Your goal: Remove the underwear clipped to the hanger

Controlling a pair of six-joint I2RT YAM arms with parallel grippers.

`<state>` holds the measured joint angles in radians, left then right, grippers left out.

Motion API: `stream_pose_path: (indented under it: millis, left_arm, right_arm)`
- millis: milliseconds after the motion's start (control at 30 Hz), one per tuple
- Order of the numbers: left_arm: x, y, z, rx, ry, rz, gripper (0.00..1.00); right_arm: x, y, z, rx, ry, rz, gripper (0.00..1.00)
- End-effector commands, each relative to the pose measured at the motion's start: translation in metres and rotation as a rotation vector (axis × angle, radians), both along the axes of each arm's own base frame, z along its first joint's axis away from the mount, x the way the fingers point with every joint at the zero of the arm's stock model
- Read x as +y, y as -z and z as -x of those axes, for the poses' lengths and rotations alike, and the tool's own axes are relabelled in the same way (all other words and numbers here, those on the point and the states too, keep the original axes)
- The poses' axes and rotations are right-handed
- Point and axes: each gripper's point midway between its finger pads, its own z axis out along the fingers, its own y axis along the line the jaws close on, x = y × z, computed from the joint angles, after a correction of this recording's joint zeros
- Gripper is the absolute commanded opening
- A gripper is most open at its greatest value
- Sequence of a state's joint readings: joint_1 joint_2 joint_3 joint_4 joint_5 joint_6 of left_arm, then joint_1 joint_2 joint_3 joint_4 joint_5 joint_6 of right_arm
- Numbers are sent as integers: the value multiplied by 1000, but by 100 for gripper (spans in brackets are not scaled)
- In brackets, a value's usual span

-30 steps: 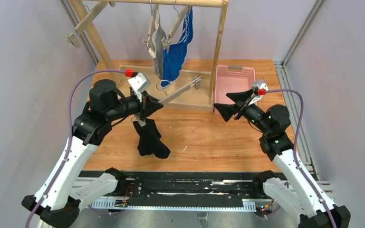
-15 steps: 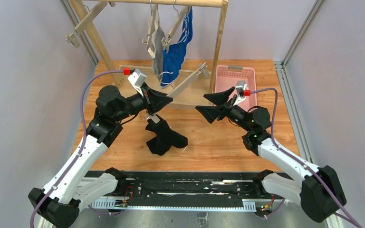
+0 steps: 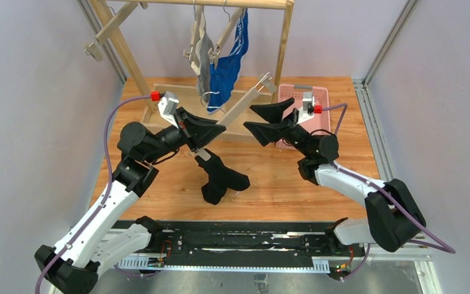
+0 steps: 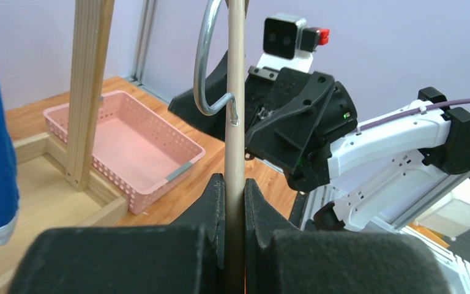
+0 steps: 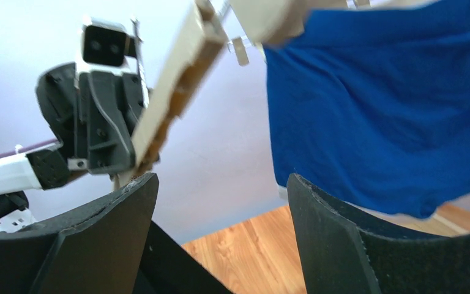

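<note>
Where the left gripper [image 3: 213, 131] stands: over the middle of the table, its two black pads pressed shut on the shaft of a long pale wooden clip hanger [image 3: 245, 103], just below the bent metal hook [image 4: 204, 67] (the wrist view shows no gap beside the wood).
Hanger: tilted, with its low end toward the left arm and its high end up and to the right, near the right gripper.
Black cloth briefs [image 3: 221, 177]: bunched and dangling from the hanger's low end, below the left gripper. The lowest fold hangs in the air, well above the orange-brown wooden table [image 3: 269, 184].
Right gripper [image 3: 249, 117]: jaws spread wide, holding nothing, pointing left toward the hanger's high end. The clip end sits just past the upper finger, and whether they touch cannot be told.
Grey cloth briefs [image 3: 204, 64]: hanging from the top rail of the light wooden drying rack [image 3: 284, 55] at the far side of the table.
Bright blue cloth briefs [image 3: 227, 70]: just right of the grey pair, also hung from the rail. They fill the upper right of the right wrist view.
Pink perforated plastic basket [image 3: 321, 93]: at the far right of the table, beside the rack's right post, partly hidden behind the right arm.
</note>
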<state>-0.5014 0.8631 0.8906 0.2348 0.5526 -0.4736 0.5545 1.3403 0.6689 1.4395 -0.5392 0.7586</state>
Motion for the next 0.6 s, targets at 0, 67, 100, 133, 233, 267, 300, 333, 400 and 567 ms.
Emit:
stream_pose_path:
  millis: [0,67,100,133,233,267,300,333,400,567]
  left_arm:
    - [-4,-14,8,-48,25,63,0]
    - [-9,-13,9,-47,37,61,0]
    - [-10,-13,9,-47,36,60,0]
    - [-11,-12,8,-45,35,58,0]
    - [-15,-11,10,-46,50,57,0]
    - [-17,-11,11,-47,59,60,0]
    - [-20,-11,12,-47,67,62,0]
    - [-21,-11,13,-49,73,62,0]
    - [-25,-11,14,-51,78,61,0]
    - [-29,-11,11,-54,75,55,0]
  right_arm:
    - [-3,-44,19,-143,-13,-89,79]
    - [-2,-49,19,-152,-19,-94,79]
    - [-2,-51,19,-153,-24,-97,79]
    - [-1,-52,18,-152,-29,-100,79]
    - [3,-56,18,-152,-43,-106,79]
    - [4,-56,17,-151,-44,-106,79]
    - [5,-56,17,-151,-46,-107,79]
    - [6,-56,18,-153,-50,-106,79]
    - [9,-58,19,-157,-60,-104,79]
    - [12,-59,19,-138,-90,-110,76]
